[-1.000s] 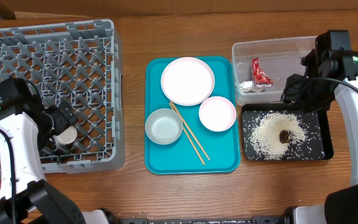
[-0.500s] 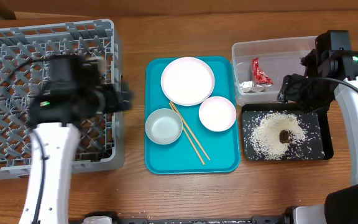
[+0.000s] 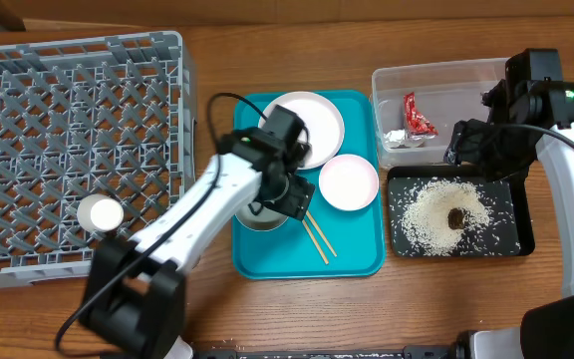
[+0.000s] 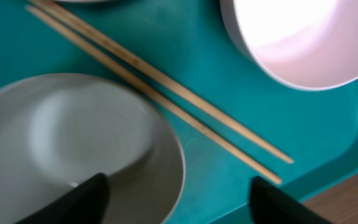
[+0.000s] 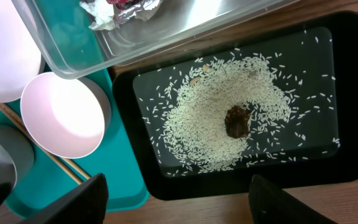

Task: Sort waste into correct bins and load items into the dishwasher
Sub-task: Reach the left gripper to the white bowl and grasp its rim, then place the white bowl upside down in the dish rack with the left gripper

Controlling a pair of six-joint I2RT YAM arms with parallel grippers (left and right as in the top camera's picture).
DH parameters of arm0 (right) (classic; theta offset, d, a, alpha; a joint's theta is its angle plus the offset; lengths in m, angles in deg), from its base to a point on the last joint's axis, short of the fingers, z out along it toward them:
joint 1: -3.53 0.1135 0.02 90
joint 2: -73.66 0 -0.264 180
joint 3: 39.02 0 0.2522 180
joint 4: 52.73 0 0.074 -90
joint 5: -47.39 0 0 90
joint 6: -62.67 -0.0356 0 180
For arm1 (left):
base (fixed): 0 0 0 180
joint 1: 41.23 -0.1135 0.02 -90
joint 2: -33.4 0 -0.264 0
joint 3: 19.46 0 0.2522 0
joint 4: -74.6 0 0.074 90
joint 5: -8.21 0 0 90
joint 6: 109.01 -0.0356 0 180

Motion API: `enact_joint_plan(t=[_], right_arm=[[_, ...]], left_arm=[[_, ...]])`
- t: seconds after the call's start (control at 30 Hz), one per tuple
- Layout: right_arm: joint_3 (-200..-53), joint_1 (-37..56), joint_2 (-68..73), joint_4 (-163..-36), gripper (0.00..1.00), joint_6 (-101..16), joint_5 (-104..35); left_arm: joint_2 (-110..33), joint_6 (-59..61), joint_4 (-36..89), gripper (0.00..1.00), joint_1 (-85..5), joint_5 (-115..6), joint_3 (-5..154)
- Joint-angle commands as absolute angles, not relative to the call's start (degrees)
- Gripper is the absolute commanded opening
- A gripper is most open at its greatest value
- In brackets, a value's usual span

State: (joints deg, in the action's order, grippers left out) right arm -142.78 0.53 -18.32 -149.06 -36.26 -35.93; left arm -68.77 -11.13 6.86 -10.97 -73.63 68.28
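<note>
Nearest the front edge of the surface [image 3: 267, 309], the white cup [image 3: 101, 213] stands in the grey dish rack [image 3: 88, 100], in its near half. On the teal tray [image 3: 357, 249], the chopsticks [image 3: 317, 239] lie diagonally between the grey bowl [image 4: 61, 143] and the small pink bowl. The left pincer [image 4: 176, 202] hangs over the grey bowl with its fingers spread, one above the bowl's inside, one outside the rim, gripping nothing. To the right, the black tray [image 3: 524, 229] holds the rice [image 3: 436, 214] with the brown lump [image 3: 456, 217] at its centre. The right pincer [image 5: 176, 199] hovers above it, fingers spread and empty. Farther back, the large plate [image 3: 317, 115] sits on the teal tray. The foil wrapper [image 3: 417, 118] lies in the clear tub [image 3: 446, 75].
</note>
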Motion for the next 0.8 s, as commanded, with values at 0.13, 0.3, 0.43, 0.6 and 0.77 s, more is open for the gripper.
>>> enact_joint_plan(t=[0.13,0.3,0.43,0.6,0.77], right_arm=[[-143.59,0.46,-17.08,-149.28,0.74,-36.15,-35.69],[-143.59,0.46,-17.1,-149.39,0.74,-36.15,-35.67],[-143.59,0.46,-17.1,-149.39,0.74,-36.15,-35.69],[-143.59,0.46,-17.08,-149.41,0.74,-36.13,-35.71],[-143.59,0.46,-17.1,-149.39,0.75,-36.13,-35.71]], left_arm=[[-75.42,-11.74,6.97,0.13,-10.14,-74.81,68.06],[-75.07,-11.7,5.46,0.04,-10.18,-74.92,70.33],[-73.69,-11.55,0.13,0.04,-10.42,-74.94,76.17],[-69.49,-11.55,-5.56,0.04,-13.2,-75.4,85.19],[-64.01,-11.85,-6.91,0.04,-21.94,-73.85,91.16]])
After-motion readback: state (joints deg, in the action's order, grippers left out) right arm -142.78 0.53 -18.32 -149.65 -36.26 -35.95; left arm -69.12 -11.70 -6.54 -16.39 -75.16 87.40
